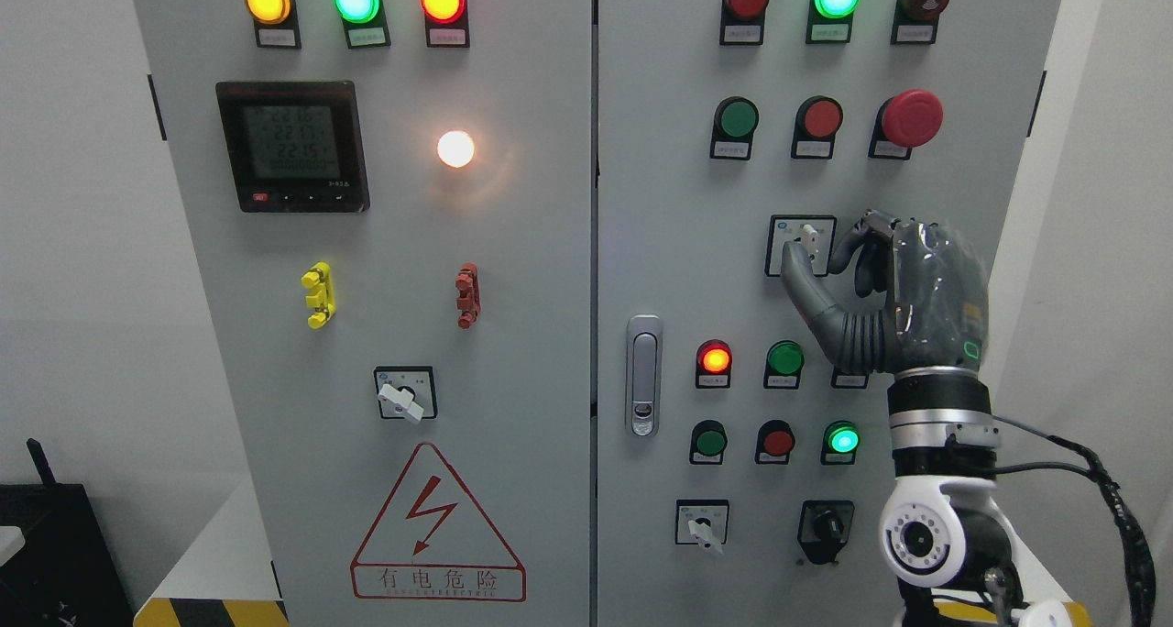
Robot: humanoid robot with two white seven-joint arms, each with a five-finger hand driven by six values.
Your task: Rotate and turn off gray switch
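The gray switch (809, 236) is a small pale knob on a square plate (779, 228) on the cabinet's right door, and it points nearly straight up. My right hand (814, 258) is raised in front of it. The thumb (795, 269) lies just below and left of the knob. The index finger (848, 242) curls down on the knob's right. A narrow strip of plate shows on both sides of the knob, so the fingers bracket it without clamping. The curled fingers partly hide the plate's right edge. My left arm does not show.
Around the switch are a row of green and red buttons with a red mushroom stop button (910, 118) above, lit lamps and buttons (715, 359) below, and a door handle (644, 375) to the left. Similar rotary switches (704, 528) (404, 398) sit lower on both doors.
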